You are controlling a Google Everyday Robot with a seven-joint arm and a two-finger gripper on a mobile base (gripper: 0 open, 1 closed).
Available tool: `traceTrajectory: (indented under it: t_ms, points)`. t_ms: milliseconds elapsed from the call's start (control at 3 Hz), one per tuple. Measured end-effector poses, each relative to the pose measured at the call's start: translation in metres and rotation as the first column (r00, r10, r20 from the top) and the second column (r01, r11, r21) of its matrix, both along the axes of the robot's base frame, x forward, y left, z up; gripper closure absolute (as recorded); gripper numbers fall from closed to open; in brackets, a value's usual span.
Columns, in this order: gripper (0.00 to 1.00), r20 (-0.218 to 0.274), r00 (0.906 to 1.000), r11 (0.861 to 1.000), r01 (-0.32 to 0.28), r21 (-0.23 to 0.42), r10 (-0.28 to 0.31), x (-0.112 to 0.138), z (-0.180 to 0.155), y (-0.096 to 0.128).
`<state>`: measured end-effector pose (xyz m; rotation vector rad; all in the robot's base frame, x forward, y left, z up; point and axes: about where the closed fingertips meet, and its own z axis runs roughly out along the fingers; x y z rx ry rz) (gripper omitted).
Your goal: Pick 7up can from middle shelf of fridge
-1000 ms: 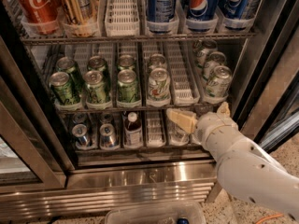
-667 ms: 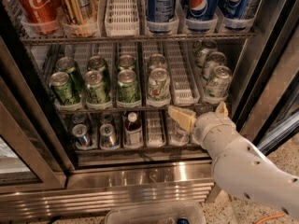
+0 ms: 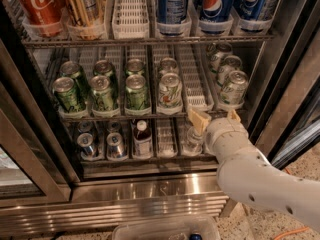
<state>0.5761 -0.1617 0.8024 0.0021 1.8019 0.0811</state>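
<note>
The fridge (image 3: 150,204) stands open in front of me. The 7up can (image 3: 170,90), pale silvery-white with green lettering and a red spot, stands upright at the front of a lane on the middle shelf (image 3: 125,117). A similar can stands behind it. My gripper (image 3: 216,118) is open and empty, its tan fingers (image 3: 198,120) level with the shelf's front rail. It is to the right of and slightly below the 7up can, in front of an empty white lane tray (image 3: 192,81). It touches no can.
Dark green cans (image 3: 102,91) fill the lanes left of the 7up can. Pale cans (image 3: 233,87) stand in the right lane. Coke (image 3: 37,4) and Pepsi cans (image 3: 215,4) are on the rack above, and a bottle (image 3: 142,136) and cans below. A door frame (image 3: 295,84) is at right and a plastic bin (image 3: 165,229) on the floor.
My gripper has edged slightly forward towards the middle shelf's front rail. The cans have not moved.
</note>
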Motion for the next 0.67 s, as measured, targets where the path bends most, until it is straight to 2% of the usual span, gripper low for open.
traceTrajectory:
  t_ms: [333, 667]
  points:
    - [0.24, 0.012, 0.9991, 0.999, 0.040, 0.003, -0.040, 0.0073, -0.0001, -0.0071]
    - [0.21, 0.023, 0.9970, 0.997, 0.074, -0.002, -0.074, 0.0131, 0.0009, -0.0170]
